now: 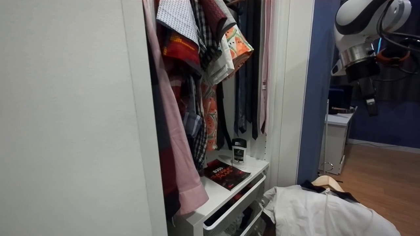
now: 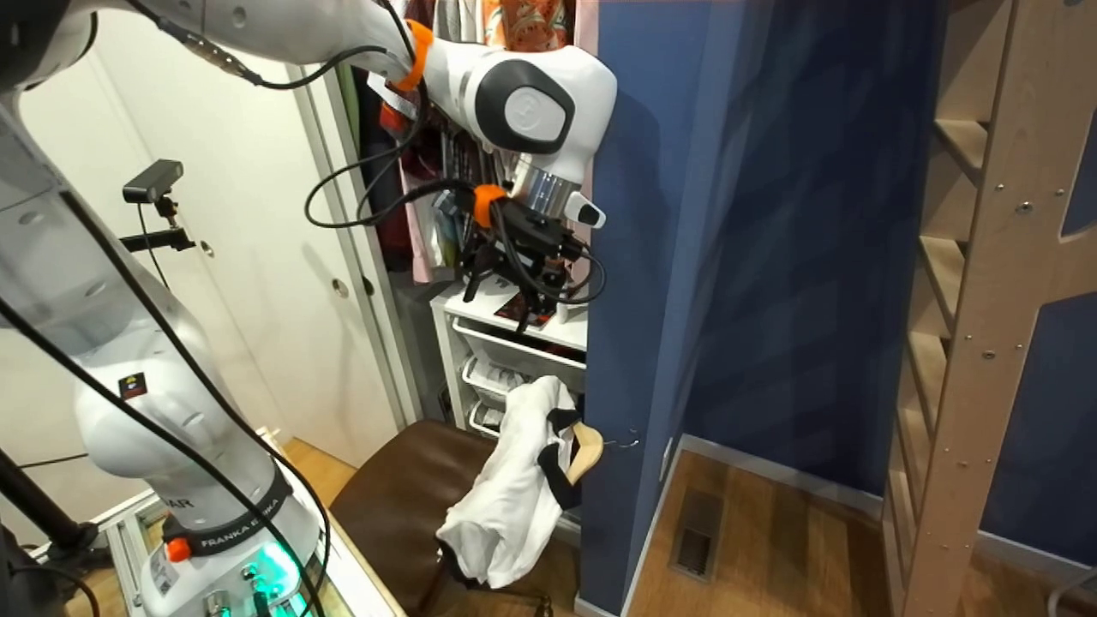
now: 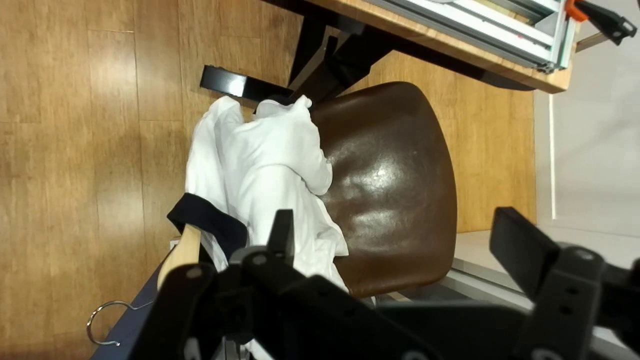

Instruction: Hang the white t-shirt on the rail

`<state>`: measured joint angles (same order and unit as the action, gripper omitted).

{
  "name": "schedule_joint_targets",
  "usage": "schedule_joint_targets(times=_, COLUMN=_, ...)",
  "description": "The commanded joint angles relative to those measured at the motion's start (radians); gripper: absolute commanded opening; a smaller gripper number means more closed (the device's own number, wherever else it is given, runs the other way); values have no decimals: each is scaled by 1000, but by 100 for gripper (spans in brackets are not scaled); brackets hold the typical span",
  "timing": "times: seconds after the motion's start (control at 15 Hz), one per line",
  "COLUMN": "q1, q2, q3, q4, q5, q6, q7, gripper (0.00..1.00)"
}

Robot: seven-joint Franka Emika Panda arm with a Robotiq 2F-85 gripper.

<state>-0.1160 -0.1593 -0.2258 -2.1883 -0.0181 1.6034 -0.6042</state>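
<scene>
The white t-shirt with dark collar lies over a brown chair, in both exterior views [image 1: 321, 213] [image 2: 514, 480] and the wrist view [image 3: 270, 170]. Its light wooden hanger [image 2: 585, 452] pokes out of the collar, with the metal hook toward the blue wall; the hanger also shows in the wrist view [image 3: 184, 254]. My gripper [image 2: 497, 310] is above the shirt and chair, pointing down, apart from both. In the wrist view the gripper [image 3: 397, 232] has its fingers wide apart with nothing between them. The rail is out of view above the hanging clothes.
Hanging clothes [image 1: 213, 42] fill the wardrobe, a pink garment [image 1: 182, 157] nearest its door edge. Below, a white shelf [image 1: 210, 196] holds a booklet [image 1: 226, 173] and a deodorant stick [image 1: 239, 152]. A blue wall [image 2: 638, 257] borders the wardrobe. The chair [image 3: 395, 185] stands by the robot's table [image 3: 450, 45].
</scene>
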Motion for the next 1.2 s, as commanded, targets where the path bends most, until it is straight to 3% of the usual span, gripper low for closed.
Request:
schedule_joint_targets(times=0.0, q1=-32, q2=-63, q3=-19, q4=-89, q5=-30, q6=4, q7=-93, gripper=100)
schedule_joint_targets(times=0.33, q1=-69, q2=-114, q3=-55, q4=-208, q5=-126, q6=104, q7=-263, gripper=100)
schedule_joint_targets(times=0.6, q1=-95, q2=-92, q3=-107, q4=-273, q5=-98, q6=201, q7=-401, gripper=100)
schedule_joint_targets(times=1.0, q1=-131, q2=48, q3=-165, q4=-282, q5=-34, q6=255, q7=-487, gripper=100)
schedule_joint_targets(times=1.07, q1=-131, q2=-15, q3=-138, q4=-296, q5=-78, q6=230, q7=-441, gripper=100)
schedule_joint_targets(times=1.13, q1=-137, q2=7, q3=-143, q4=-296, q5=-67, q6=237, q7=-453, gripper=100)
